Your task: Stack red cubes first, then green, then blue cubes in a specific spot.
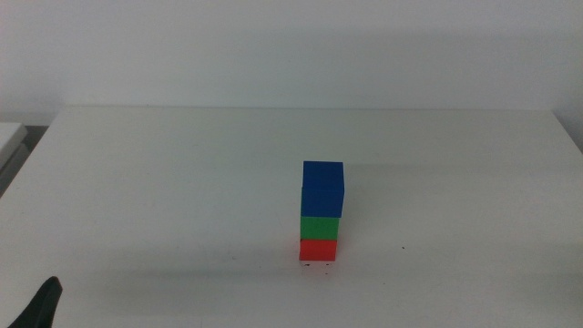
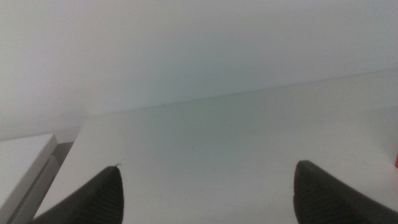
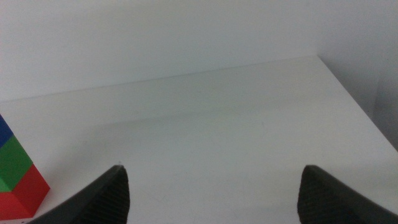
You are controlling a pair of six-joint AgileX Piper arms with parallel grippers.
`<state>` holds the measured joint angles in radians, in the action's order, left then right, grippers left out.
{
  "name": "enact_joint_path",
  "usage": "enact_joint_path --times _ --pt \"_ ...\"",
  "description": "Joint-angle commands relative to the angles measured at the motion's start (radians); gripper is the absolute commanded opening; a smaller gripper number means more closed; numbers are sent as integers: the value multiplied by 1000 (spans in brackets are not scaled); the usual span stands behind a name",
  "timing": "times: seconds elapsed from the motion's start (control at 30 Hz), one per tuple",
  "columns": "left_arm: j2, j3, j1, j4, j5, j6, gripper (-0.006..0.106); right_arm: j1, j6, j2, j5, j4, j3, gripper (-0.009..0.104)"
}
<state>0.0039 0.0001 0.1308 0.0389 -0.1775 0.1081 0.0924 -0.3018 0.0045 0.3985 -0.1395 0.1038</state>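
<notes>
In the middle view a stack of three cubes stands near the table's middle. The red cube (image 1: 318,250) is at the bottom, the green cube (image 1: 320,228) is on it, and the blue cube (image 1: 322,189) is on top. Tiny black specks of the marked spot (image 1: 317,266) show at the stack's foot. The right wrist view shows the red cube (image 3: 25,193), green cube (image 3: 12,165) and blue cube (image 3: 4,132) at its edge. My right gripper (image 3: 211,186) is open and empty, away from the stack. My left gripper (image 2: 208,186) is open and empty, and shows at the bottom left corner (image 1: 43,305) of the middle view.
A white block (image 1: 11,137) lies beyond the table's left edge, also in the left wrist view (image 2: 25,162). A sliver of red (image 2: 396,162) shows at that view's border. The table's right edge (image 3: 360,106) shows in the right wrist view.
</notes>
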Motion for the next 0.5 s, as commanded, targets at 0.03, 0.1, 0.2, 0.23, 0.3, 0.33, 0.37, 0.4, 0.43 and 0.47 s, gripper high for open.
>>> enact_joint_path --times 0.03,0.1,0.2,0.23,0.3,0.33,0.37,0.4,0.43,0.47 --pt "-4 0 -2 -1 13 -1 94 -5 8 -5 -4 14 -5 93" --pt "-4 0 -2 -1 13 -1 94 -5 8 -5 -4 14 -5 93" --pt "-4 0 -2 -1 13 -1 94 -5 8 -5 -2 -35 -5 93" --pt "-4 0 -2 -3 13 -1 94 -5 8 -5 -2 -45 -5 93" --pt "-4 0 -2 -5 16 -1 94 -5 8 -5 -13 -47 -15 93" --pt "-4 0 -2 -5 16 -1 94 -5 8 -5 -37 -62 -31 93" --pt "-4 0 -2 -5 18 -1 94 -5 8 -5 -68 -71 -53 93" --pt "-4 0 -2 -5 18 -1 94 -5 13 -5 -115 -78 -78 93" --pt "-4 0 -2 -5 18 -1 94 -5 47 -5 -170 -80 -104 93" --pt "-4 0 -2 -5 18 -1 94 -5 100 -5 -219 -72 -104 93"
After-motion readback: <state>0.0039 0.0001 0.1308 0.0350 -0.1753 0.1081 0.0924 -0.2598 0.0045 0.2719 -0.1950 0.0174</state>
